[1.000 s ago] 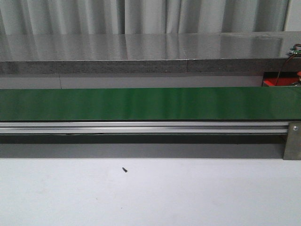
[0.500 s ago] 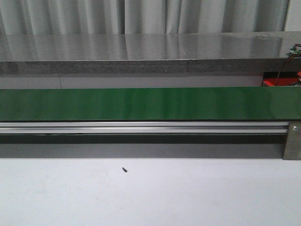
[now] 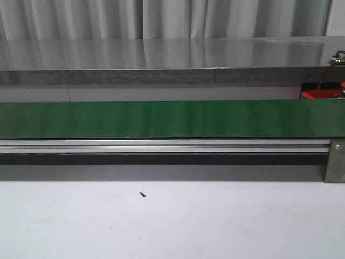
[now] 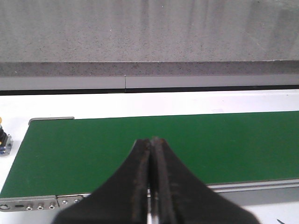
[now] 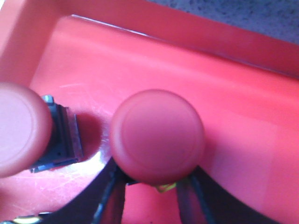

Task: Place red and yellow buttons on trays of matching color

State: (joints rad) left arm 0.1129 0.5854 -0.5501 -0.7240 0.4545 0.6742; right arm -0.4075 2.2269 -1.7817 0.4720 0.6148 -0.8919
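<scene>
In the right wrist view a red button [image 5: 157, 135] stands inside the red tray [image 5: 140, 60]. My right gripper [image 5: 149, 182] is shut on the red button, its dark fingers reaching under the round cap on both sides. A second red button [image 5: 18, 128] with a dark housing sits beside it in the same tray. My left gripper [image 4: 152, 140] is shut with nothing in it, hovering over the green conveyor belt [image 4: 93, 149]. At that view's edge a small button with a yellow top [image 4: 3, 135] shows only partly. The yellow tray is out of view.
The front view shows the green belt [image 3: 161, 118] on its aluminium rail [image 3: 161, 145], a grey stone ledge [image 3: 161, 59] behind, and a corner of the red tray [image 3: 318, 94] at the far right. A tiny dark speck [image 3: 143, 194] lies on the white table.
</scene>
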